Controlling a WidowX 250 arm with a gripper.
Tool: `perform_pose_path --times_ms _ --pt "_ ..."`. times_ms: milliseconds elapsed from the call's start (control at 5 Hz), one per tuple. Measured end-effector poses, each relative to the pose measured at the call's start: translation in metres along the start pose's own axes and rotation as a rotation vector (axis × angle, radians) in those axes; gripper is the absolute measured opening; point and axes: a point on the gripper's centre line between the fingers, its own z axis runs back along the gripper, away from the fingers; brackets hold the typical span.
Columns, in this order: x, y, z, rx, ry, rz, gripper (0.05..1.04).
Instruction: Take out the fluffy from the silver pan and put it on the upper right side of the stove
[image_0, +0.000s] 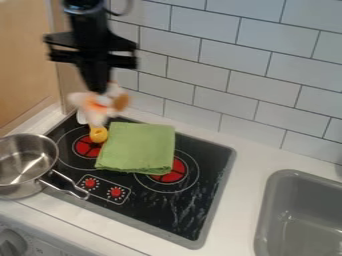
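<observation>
The gripper held the fluffy, out of the pan. Setting it down on the stove was left.

Runs white and orange on the plush toy, plain green on the cloth, black with red circles on the cooktop.

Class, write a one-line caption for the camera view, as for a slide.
Fluffy toy in the robot's hand above the stove, with a green cloth and a silver pan nearby.
</observation>
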Motion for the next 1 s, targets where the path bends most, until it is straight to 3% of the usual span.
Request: perform_pose_path --times_ms 400,800,1000 --pt "0.010 -0.074 -0.009 -0.033 0.007 -0.120 0.049" --pt "-0.010 -0.147 -0.026 -0.035 0.031 -0.263 0.049" --pt "-0.018 -0.171 -0.043 -0.026 0.060 -0.306 0.049"
